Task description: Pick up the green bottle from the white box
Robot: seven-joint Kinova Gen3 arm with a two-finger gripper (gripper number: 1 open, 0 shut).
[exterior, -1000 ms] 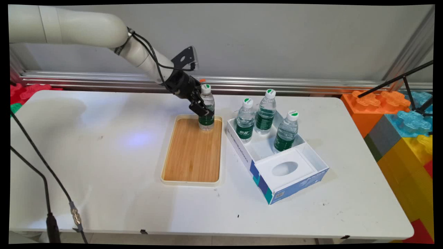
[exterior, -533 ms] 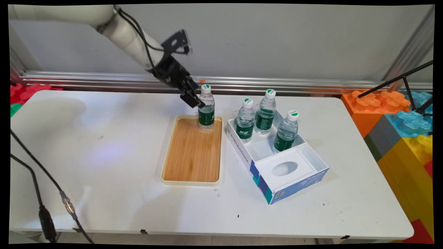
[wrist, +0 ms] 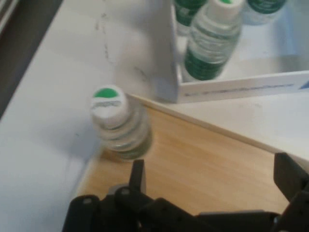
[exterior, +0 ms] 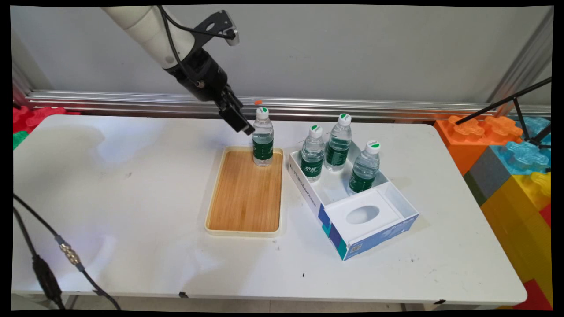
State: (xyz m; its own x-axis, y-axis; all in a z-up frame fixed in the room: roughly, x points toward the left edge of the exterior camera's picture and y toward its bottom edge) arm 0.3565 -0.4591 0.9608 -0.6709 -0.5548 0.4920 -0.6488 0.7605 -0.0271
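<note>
**A:** What does the view from above the counter show?

**B:** A white counter (exterior: 132,211) with a long wooden tray (exterior: 244,198) near its middle. One water bottle (exterior: 263,137), clear with a green label and a white cap, stands upright on the tray's far right corner. The black pincer (exterior: 240,122) hangs in the air just to the left of that bottle's upper half, angled down toward it and holding nothing. From this side I cannot tell how its fingers stand.

**A:** And beside the tray?

**B:** Just to the right lies an open white and blue box (exterior: 352,207). Three more bottles (exterior: 338,143) stand in its far end. Its near end has a white insert with an oval hole. Big coloured toy blocks (exterior: 506,154) are stacked past the counter's right edge.

**A:** What does the camera on the hand see?

**B:** It looks down on the bottle (wrist: 118,123) at the tray's (wrist: 207,164) corner, green dot on its cap. The pincer (wrist: 212,181) is spread wide. One finger (wrist: 137,176) sits just below the bottle, and the other is far off at the right edge. Neither touches the bottle. The box (wrist: 241,84) with its bottles fills the top.
</note>
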